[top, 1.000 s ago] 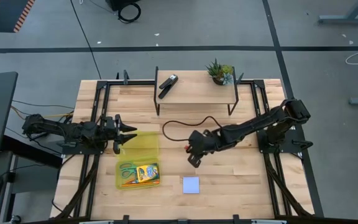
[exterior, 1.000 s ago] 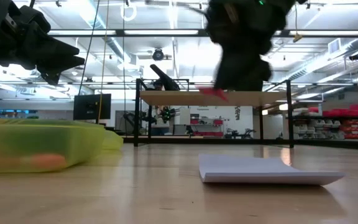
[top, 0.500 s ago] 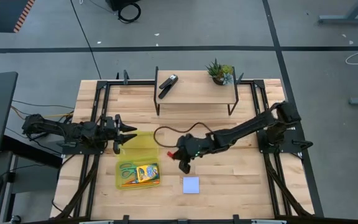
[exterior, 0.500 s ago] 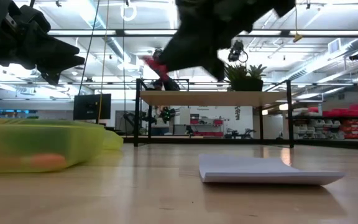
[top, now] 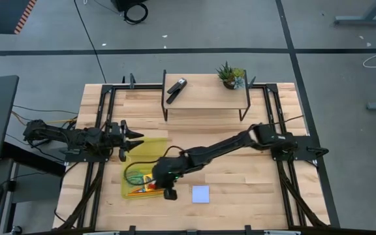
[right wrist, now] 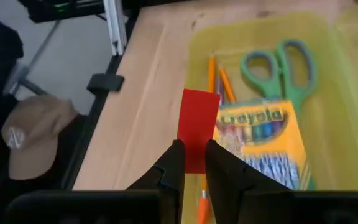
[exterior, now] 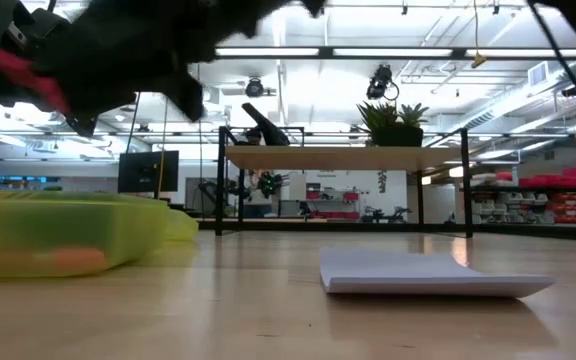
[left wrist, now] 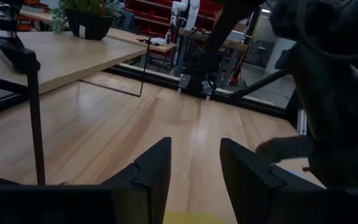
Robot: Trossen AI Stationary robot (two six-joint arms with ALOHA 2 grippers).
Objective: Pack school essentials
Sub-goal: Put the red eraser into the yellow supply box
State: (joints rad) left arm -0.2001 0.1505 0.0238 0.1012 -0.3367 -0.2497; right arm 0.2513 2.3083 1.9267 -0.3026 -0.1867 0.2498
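Packing well along: scissors (right wrist: 283, 65), pencils (right wrist: 218, 81), crayon box (right wrist: 261, 138) already in yellow case (top: 150, 149).

Right gripper (right wrist: 192, 163) above case, jaws pinching red block (right wrist: 197, 128); crayons just beyond jaws, scissors farther out.

Left to do (my reading): drop block, then fetch pad (top: 200, 194), lying on table just beside right gripper, outside case.

Left gripper (top: 136, 140) at case's far edge, jaws spread, empty.

Stapler (top: 176, 89) and plant (top: 231, 74) on shelf, well apart; nothing blocks drop.
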